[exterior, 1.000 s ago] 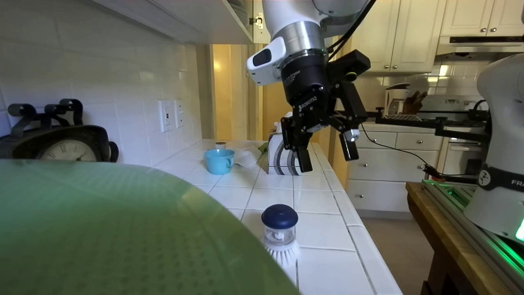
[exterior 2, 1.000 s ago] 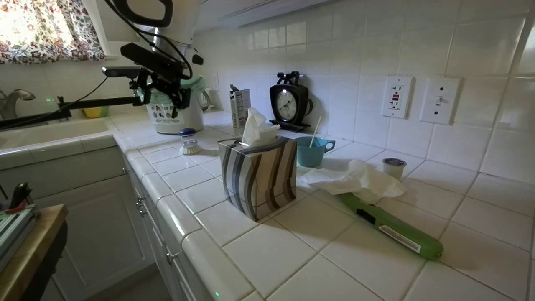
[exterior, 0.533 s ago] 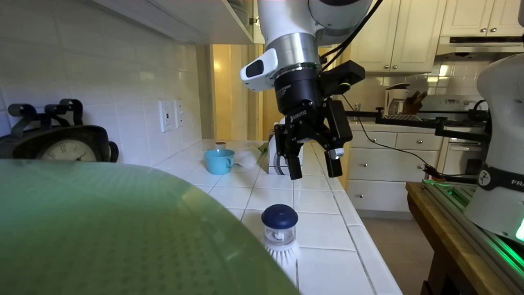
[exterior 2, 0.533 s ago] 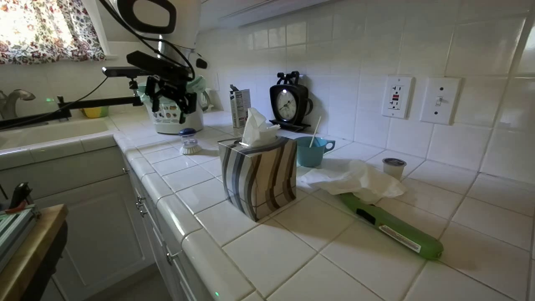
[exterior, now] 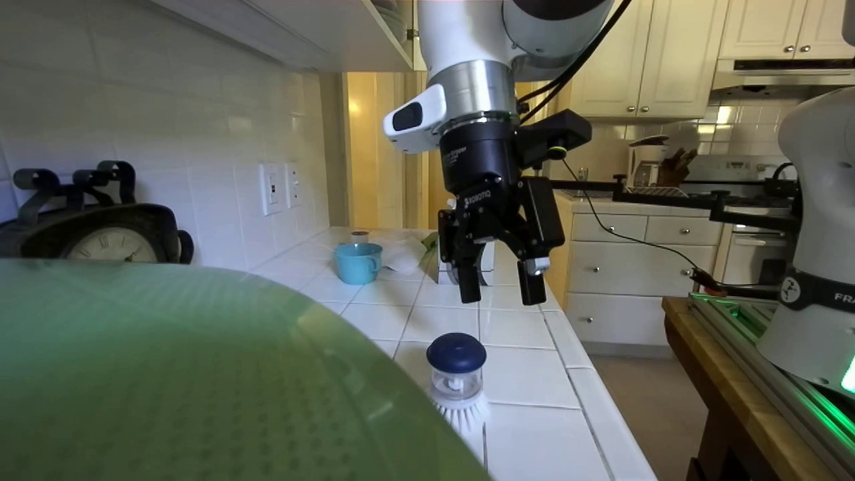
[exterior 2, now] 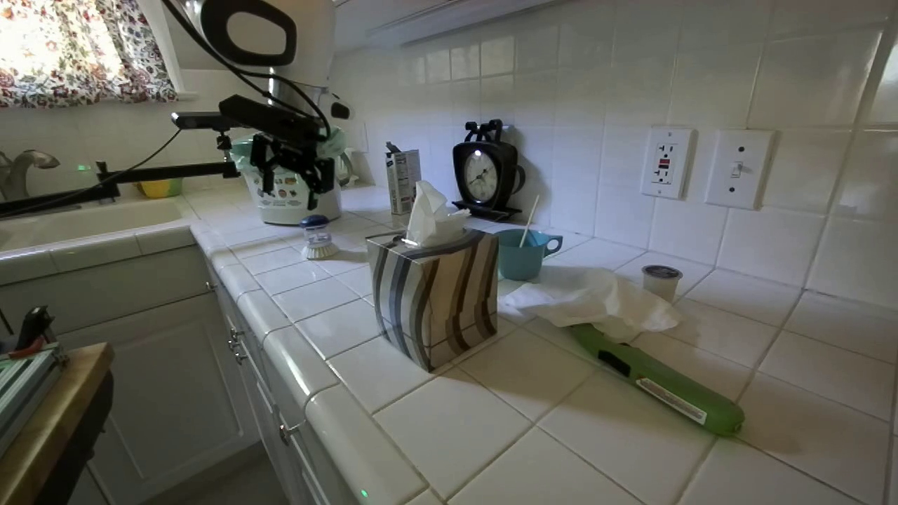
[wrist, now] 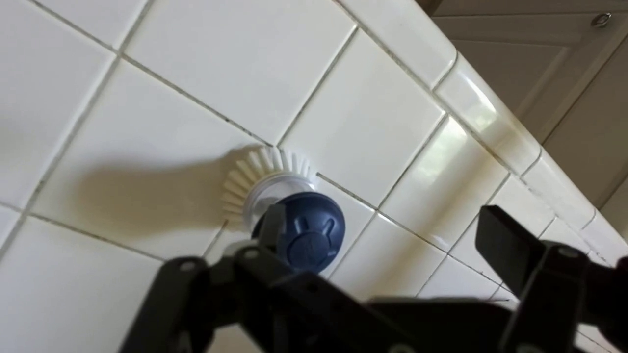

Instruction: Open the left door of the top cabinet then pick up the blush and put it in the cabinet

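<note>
The small round brush (exterior: 457,381), with its dark blue domed cap, clear plastic body and white bristles, stands upright on the glossy white square-tiled counter (exterior: 534,441); I take it for the task's blush. Toward 1 o'clock from it in an exterior view hangs the black two-fingered gripper (exterior: 501,294), its fingers spread wide and empty, apart from the cap. Overhead, toward 11 o'clock, is the pale boxy wall cabinet (exterior: 300,33); stacked pale round plates (exterior: 391,20) show inside, near a strip of pale door (exterior: 420,57), so I judge the door step done, though which door that is I cannot tell.

The step in hand looks to be the reach for the brush. In the wrist view the cap lies toward 9 o'clock from the middle of the gap, partly hidden by a finger. The next move probably calls for a correction toward 9 o'clock there, then lowering until the fingers straddle the brush, and then squeezing.
</note>
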### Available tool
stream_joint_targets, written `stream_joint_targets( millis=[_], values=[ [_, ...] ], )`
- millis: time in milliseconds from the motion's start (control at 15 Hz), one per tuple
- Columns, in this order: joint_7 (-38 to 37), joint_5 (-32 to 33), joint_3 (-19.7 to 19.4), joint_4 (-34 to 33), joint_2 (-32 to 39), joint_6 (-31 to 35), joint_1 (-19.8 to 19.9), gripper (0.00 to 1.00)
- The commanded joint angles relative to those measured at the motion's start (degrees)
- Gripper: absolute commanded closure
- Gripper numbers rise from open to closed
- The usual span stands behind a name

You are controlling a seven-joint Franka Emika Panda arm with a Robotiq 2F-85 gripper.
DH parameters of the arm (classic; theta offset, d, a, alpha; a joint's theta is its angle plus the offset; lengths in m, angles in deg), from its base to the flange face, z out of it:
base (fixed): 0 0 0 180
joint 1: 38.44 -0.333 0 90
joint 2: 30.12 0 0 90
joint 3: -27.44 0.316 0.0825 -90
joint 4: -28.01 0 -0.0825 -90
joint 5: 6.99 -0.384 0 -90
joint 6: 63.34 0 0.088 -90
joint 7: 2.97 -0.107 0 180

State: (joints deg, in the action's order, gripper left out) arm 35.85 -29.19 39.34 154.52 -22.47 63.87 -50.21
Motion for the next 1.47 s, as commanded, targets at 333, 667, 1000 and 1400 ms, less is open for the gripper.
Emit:
stream_joint_targets(
  millis=[333,667,1000,1400],
  values=[
    [-3.0,5.4,2.0,-0.2,4.6,6.0,-0.3,0.0],
    [-8.1,12.3,2.7,-0.7,5.5,7.0,-0.5,0.0],
    [-10.8,15.8,3.5,-1.4,6.1,7.4,-0.8,0.0],
    [-12.6,18.5,3.7,-1.9,8.4,11.0,-0.8,0.0]
  ],
)
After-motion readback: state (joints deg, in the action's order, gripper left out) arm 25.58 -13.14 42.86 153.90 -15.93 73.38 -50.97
